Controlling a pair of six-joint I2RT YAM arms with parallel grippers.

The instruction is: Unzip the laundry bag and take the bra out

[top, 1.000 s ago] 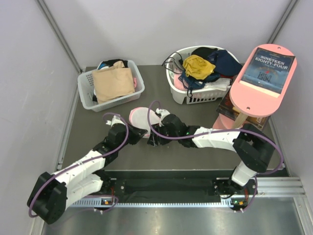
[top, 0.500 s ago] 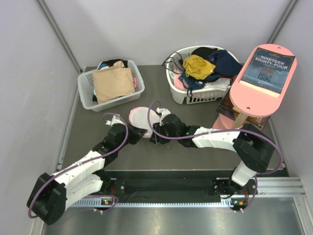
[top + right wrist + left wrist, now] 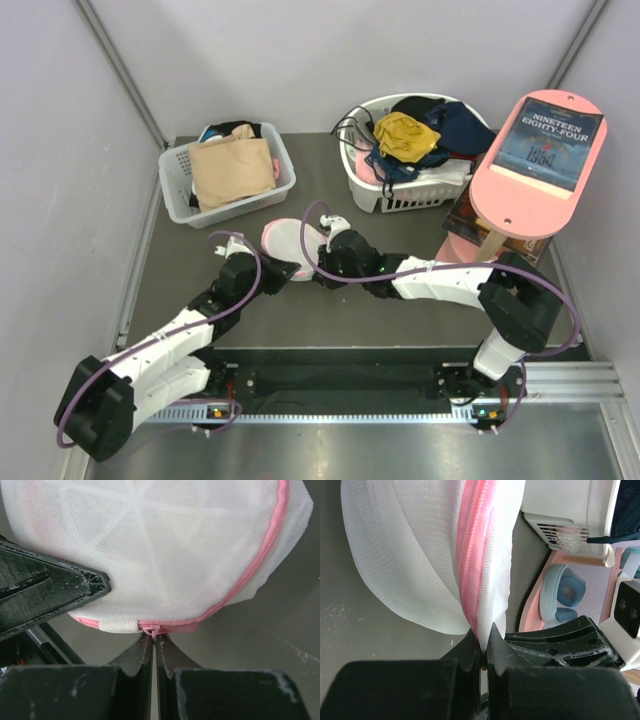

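Left hand (image 3: 482, 636), clenched on the pink rim of the laundry bag (image 3: 288, 240); right hand (image 3: 154, 639), pinched shut on the zip pull (image 3: 150, 627). The bag lies mid-counter (image 3: 330, 195) between both hands, with the visible stretch of zip closed. Behind: rectangular basket (image 3: 178, 195) holding a beige garment (image 3: 232, 170), back left; round basket (image 3: 400, 197) of mixed clothes, back right.

My laundry bag (image 3: 150, 545) is fine white mesh cloth, soft and see-through, with a matt pink zip (image 3: 260, 570) and a white woven tape tab. My right hand (image 3: 152, 642) is matt black plastic, scuffed with pale scratches, and so is my left hand (image 3: 482, 642). The bench (image 3: 280, 645) is dull grey, smooth and faintly scratched. The round basket (image 3: 400, 198) is smooth white plastic.
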